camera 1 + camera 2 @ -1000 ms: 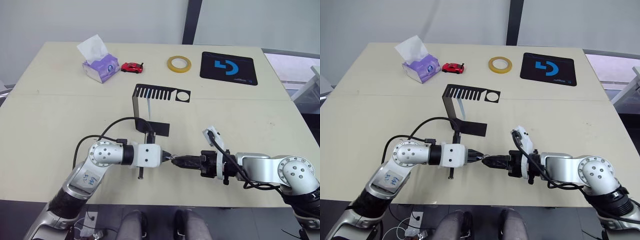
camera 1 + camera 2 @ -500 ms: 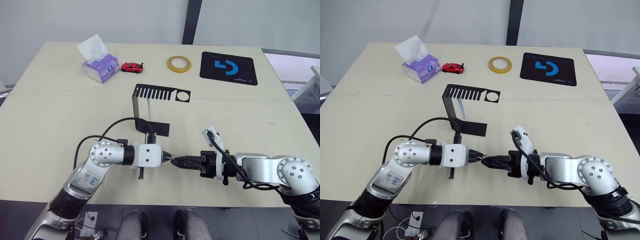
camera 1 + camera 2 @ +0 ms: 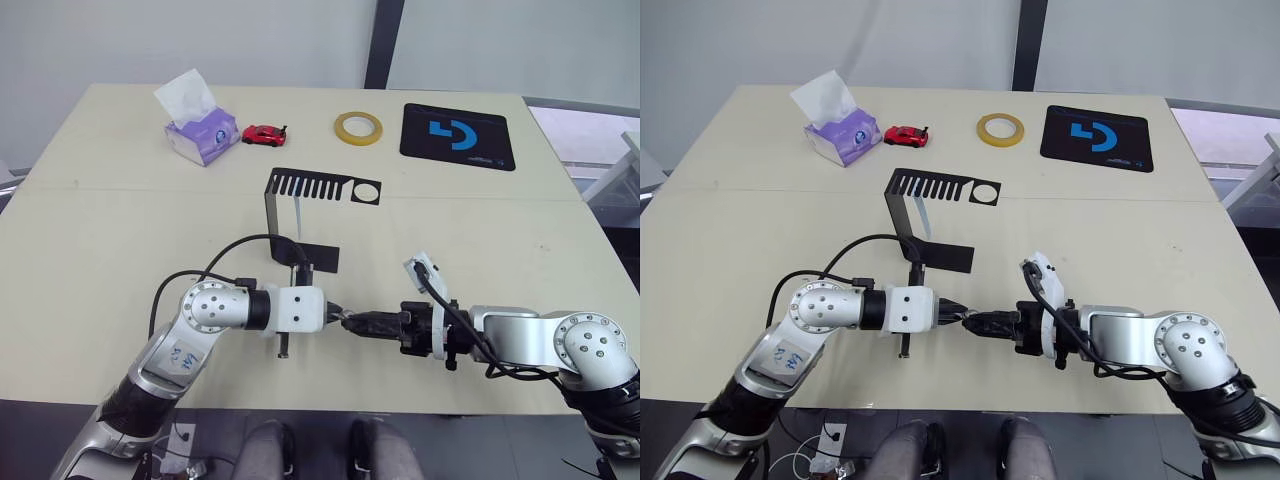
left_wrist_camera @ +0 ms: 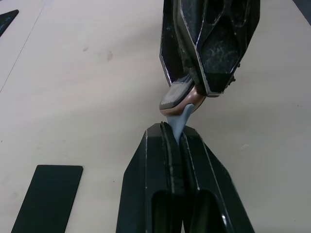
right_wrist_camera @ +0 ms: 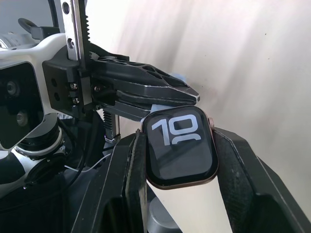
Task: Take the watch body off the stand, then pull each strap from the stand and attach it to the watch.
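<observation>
Near the table's front edge my two grippers meet tip to tip. My right gripper (image 5: 180, 137) is shut on the watch body (image 5: 181, 145), a rounded-square case whose dark screen shows white digits. My left gripper (image 4: 173, 133) is shut on a pale grey-blue strap (image 4: 179, 121), whose end touches the edge of the watch body (image 4: 177, 97). Behind them stands the black C-shaped stand (image 3: 322, 186) with its slotted top. A second pale strap (image 3: 298, 218) hangs from one of those slots.
Along the far side of the table lie a purple tissue box (image 3: 200, 128), a red toy car (image 3: 264, 134), a yellow tape roll (image 3: 358, 128) and a black mousepad with a blue logo (image 3: 458, 136). The table's front edge (image 3: 330, 408) runs just below my arms.
</observation>
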